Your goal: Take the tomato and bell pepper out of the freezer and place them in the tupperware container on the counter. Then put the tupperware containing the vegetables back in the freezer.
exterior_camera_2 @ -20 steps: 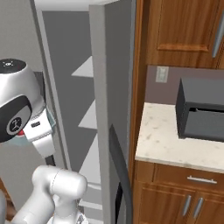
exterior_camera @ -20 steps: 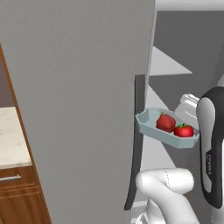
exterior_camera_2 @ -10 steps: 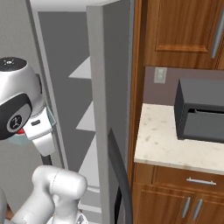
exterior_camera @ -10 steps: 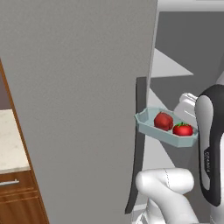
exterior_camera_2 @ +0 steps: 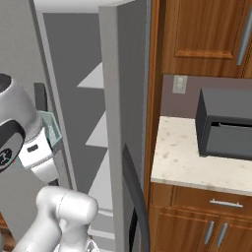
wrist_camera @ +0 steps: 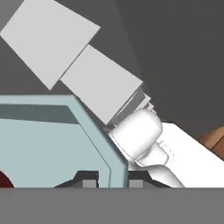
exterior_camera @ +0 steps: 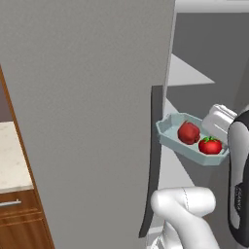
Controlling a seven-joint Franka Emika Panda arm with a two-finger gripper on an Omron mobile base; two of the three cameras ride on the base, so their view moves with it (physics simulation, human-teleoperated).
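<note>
The tupperware container [exterior_camera: 171, 137] is held up in the air in front of the open freezer [exterior_camera: 97, 107], just beside the long dark handle [exterior_camera: 151, 160] of its door. It sits a little tilted, with the far end toward the door. Inside it lie two red things side by side. The bell pepper [exterior_camera: 188, 133] is the lumpy one, closer to the door side of the tray. The tomato [exterior_camera: 210, 145] is next to it, toward the arm; it looks touching or almost touching the pepper.

In the hand view the gripper [wrist_camera: 110, 178] has its jaws pinching the raised rim of the tupperware container [wrist_camera: 52, 144]: one dark tip is inside the wall and the other is outside, with the blue-grey wall between them. A small bit of red shows at the lower left edge inside the tray, but I cannot tell which vegetable it is.

In the right base view, a corner of the tray [exterior_camera_2: 51, 132] comes out from behind the white arm, to the left of the pale inner shelves [exterior_camera_2: 101, 133]. The desk [exterior_camera_2: 182, 157] with a dark box [exterior_camera_2: 225, 123] on it is to the right, well apart from the tray.
</note>
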